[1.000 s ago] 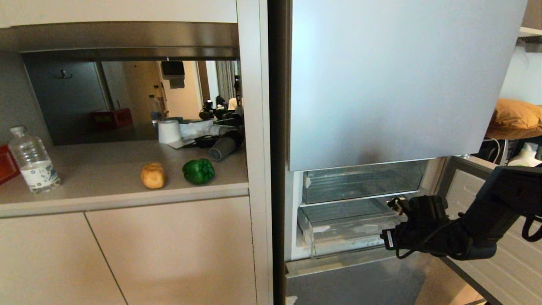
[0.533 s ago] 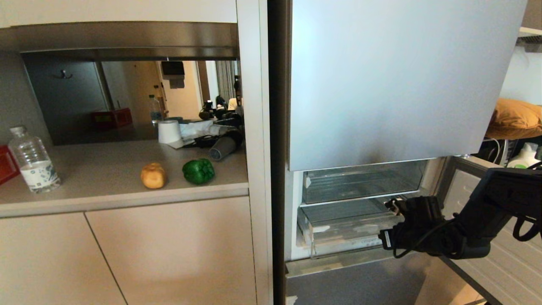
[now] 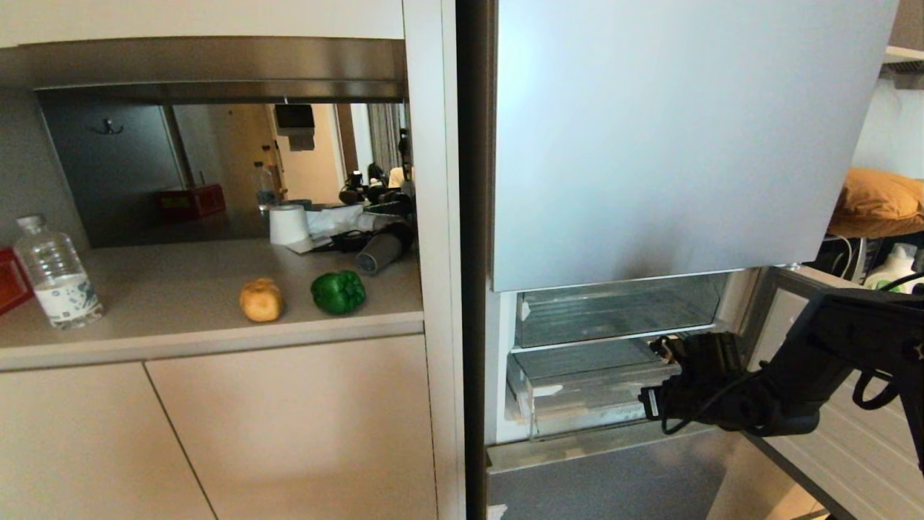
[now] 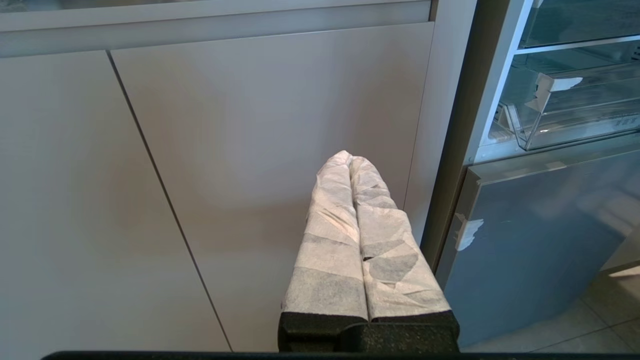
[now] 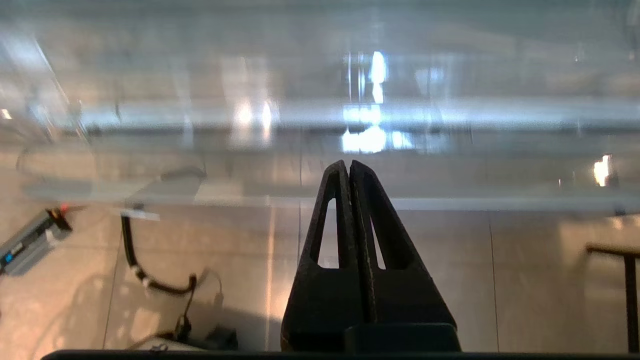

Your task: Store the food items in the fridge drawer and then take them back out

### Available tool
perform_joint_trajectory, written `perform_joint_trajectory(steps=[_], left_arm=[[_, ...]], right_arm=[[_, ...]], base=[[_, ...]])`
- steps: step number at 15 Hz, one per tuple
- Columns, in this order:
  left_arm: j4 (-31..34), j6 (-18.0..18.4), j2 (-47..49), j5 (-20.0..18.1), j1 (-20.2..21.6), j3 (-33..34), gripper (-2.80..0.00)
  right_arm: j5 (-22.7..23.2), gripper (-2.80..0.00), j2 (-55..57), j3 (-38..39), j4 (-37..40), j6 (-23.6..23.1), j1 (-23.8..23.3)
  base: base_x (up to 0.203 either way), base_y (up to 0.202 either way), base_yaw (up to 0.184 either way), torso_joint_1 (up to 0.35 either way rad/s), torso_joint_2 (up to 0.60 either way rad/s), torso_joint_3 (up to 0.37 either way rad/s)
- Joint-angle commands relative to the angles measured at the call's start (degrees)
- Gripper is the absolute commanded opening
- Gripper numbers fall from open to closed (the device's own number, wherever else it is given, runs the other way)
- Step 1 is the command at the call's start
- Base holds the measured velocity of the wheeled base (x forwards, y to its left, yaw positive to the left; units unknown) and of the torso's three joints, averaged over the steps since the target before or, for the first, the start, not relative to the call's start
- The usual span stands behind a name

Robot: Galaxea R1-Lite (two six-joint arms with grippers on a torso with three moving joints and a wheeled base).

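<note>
Right claw: fingers pressed fully together, nothing between them. Its tips sit right at the clear front wall of the drawer; actual contact cannot be confirmed, since the wrist view shows only blurred reflections in the plastic. In the head view the claw is at the right end of the drawer front, mostly hidden behind its own black wrist and cable.

Left claw: paper-wrapped fingers closed together, empty, parked low before the pale cabinet doors, left of the fridge.

Drawer: lower of two clear bins in the open fridge compartment, below the grey upper door; nothing seen inside it. White sticker on its front left.

Potato and green pepper lie side by side, a little apart, on the counter, well left of the fridge. Water bottle stands far left; a red box is cut off by the frame edge.
</note>
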Motion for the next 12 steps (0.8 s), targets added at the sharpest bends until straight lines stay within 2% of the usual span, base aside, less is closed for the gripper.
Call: perform_joint_trajectory(steps=[1,3,12], left_arm=[[0.0,0.0,-0.1,0.0,0.1,0.0,-2.80],[0.0,0.0,-0.1,0.0,0.0,0.0,-2.80],[0.0,0.0,-0.1,0.0,0.1,0.0,-2.80]], right_arm=[[0.6,-2.80,1.3,-1.9,-0.3,0.0,0.2],[2.8,-2.80,2.2,-3.8,-0.3,0.5,0.2],[3.3,-2.80,8.0,-12.5,-0.6,5.4,1.5]], base=[[0.000,0.000,0.000,0.000,0.00,0.000],[0.000,0.000,0.000,0.000,0.00,0.000],[0.000,0.000,0.000,0.000,0.00,0.000]])
